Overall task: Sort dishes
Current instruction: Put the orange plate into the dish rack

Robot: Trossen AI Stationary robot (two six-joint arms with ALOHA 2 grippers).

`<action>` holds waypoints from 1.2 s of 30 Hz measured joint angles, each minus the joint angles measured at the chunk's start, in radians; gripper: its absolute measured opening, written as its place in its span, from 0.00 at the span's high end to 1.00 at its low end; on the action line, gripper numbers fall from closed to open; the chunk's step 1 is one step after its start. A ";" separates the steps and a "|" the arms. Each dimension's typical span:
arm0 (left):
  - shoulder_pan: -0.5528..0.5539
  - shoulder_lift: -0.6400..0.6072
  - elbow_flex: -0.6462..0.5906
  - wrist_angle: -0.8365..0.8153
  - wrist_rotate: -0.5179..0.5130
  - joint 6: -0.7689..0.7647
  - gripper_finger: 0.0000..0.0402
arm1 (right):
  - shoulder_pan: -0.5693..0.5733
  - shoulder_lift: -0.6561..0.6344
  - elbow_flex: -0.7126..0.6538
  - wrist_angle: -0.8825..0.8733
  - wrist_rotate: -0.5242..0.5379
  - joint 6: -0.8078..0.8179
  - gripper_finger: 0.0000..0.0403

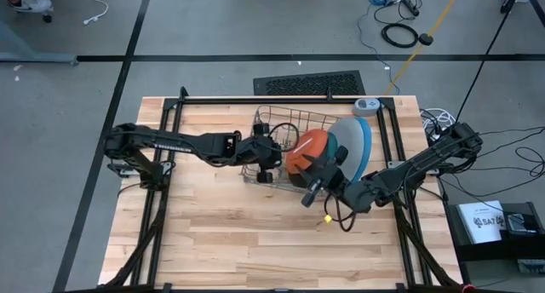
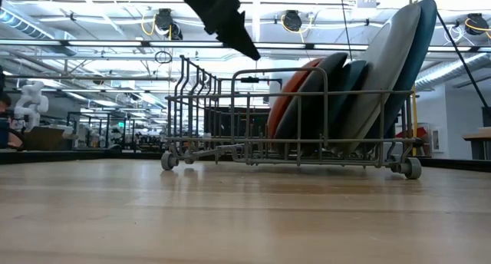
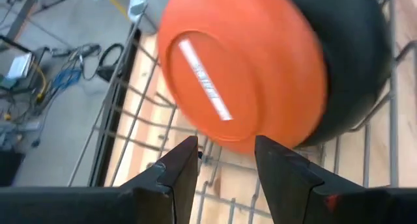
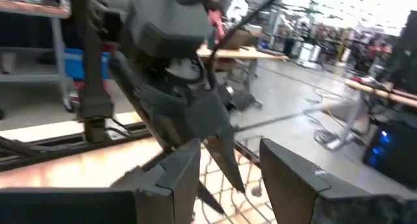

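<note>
Your left gripper (image 3: 225,160) hangs open over the rack (image 1: 277,123), just short of the orange plate (image 3: 241,68); plates stand racked on edge; right gripper (image 4: 228,165) looks open, empty, beside them

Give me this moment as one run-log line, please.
plates: standing in rack | left gripper: open, by orange plate | right gripper: open, empty

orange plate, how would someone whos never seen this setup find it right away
Look for the wire rack on the wooden table, between the two arms. At its right end plates stand on edge in a row; the orange plate is the one nearest the open left gripper. It is the smallest and the only warm-coloured one, with a black plate right behind it.
</note>
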 joint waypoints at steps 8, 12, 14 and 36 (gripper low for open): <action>-0.003 -0.002 0.000 -0.106 -0.017 -0.091 0.62 | -0.002 0.000 0.000 -0.269 0.081 0.280 0.62; -0.014 -0.025 0.000 -0.157 -0.032 -0.109 0.62 | -0.014 -0.001 0.000 -0.405 -0.057 0.345 0.62; -0.023 -0.045 0.000 -0.166 -0.047 -0.109 0.62 | -0.027 -0.008 0.000 -0.452 -0.121 0.359 0.62; -0.139 -0.493 -0.111 -0.174 -0.325 -0.158 0.62 | -0.198 0.086 0.460 -1.306 -0.458 -0.115 0.62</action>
